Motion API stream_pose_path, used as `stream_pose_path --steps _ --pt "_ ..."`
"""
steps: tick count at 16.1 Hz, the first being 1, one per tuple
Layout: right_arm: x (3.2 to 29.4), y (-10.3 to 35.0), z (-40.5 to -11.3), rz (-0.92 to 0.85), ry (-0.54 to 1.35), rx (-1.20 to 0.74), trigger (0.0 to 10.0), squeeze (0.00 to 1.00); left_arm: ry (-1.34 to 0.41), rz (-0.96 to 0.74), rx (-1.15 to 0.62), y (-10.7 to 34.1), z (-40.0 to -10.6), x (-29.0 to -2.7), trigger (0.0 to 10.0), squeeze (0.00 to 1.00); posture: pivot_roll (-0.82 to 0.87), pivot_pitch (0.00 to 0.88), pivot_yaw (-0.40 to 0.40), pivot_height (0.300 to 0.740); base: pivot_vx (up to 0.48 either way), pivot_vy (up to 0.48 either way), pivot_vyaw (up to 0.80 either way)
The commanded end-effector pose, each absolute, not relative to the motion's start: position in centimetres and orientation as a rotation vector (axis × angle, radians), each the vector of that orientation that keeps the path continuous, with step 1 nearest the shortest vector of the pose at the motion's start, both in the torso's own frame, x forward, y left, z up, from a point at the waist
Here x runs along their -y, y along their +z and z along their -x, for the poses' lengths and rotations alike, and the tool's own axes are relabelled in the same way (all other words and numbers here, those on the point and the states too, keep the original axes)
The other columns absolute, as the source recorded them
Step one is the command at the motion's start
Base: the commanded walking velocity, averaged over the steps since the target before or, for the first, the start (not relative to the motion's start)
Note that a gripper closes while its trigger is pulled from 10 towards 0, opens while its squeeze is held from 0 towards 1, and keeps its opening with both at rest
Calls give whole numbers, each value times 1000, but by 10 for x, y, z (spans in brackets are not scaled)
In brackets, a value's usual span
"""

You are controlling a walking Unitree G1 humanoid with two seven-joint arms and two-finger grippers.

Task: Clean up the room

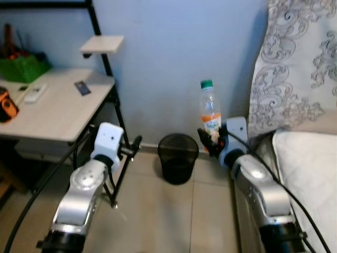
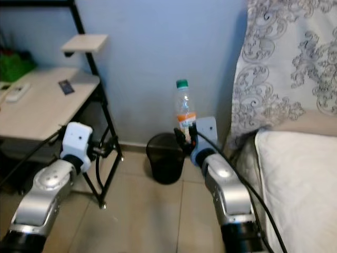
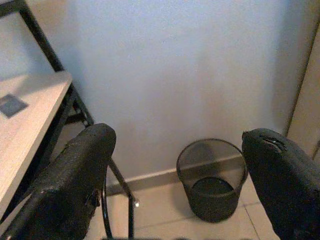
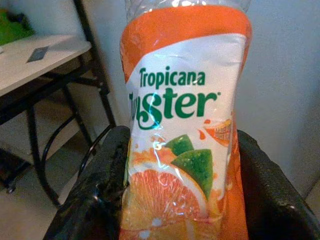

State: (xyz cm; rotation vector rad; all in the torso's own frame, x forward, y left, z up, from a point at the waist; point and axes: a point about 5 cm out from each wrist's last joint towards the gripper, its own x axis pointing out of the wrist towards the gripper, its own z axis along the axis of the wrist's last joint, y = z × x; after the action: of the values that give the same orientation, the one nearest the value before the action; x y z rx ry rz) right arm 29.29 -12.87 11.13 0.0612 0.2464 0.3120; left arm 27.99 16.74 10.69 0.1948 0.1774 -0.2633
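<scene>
So the right end effector is gripping a plastic bottle down low, fingers pressing on either side of the label. The bottle is standing upright in the grip, green cap on top, clear up high, orange and white label reading "Tropicana Twister" with orange slices printed on it. It's hanging in the air just above and a bit to the right of a black mesh bin, which is sitting on the tiled floor right against the pale blue wall. The bottle isn't touching the bin.

The left end effector is hovering at the same height on the left, beside the black metal leg of the worktop. Its fingers are spread wide with nothing between them, and through that gap the wrist camera is looking straight at the bin and the skirting behind it. The bin is looking dark inside, can't tell if anything's in there.

Over on the worktop there's a white remote, a small dark card-like thing, a green basket at the back and something orange and black at the left edge. A little wooden shelf is sticking out from the black frame above it.

On the right a bed with a pale cover is sitting next to the right arm, and a grey patterned curtain is hanging behind it.
</scene>
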Motion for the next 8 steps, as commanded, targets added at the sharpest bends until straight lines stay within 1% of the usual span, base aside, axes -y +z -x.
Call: stream_pose_path --steps 1,2,6,8 --pt "142 110 -293 -71 266 -268 10000 0 -283 -201 -155 112 -283 -161 10000 0 19 0 65 740 319 0 -788" --pt "144 109 -294 -54 262 -265 10000 0 -287 -200 -154 112 -284 -161 10000 0 18 0 65 740 319 0 -788" --pt "142 108 -293 -38 312 -264 10000 0 -310 -208 -150 113 -287 -161 10000 0 20 0 66 740 322 0 0" --pt "147 111 -296 -50 306 -269 10000 0 -315 -219 -149 114 -288 -165 10000 0 22 0 69 740 321 0 0"
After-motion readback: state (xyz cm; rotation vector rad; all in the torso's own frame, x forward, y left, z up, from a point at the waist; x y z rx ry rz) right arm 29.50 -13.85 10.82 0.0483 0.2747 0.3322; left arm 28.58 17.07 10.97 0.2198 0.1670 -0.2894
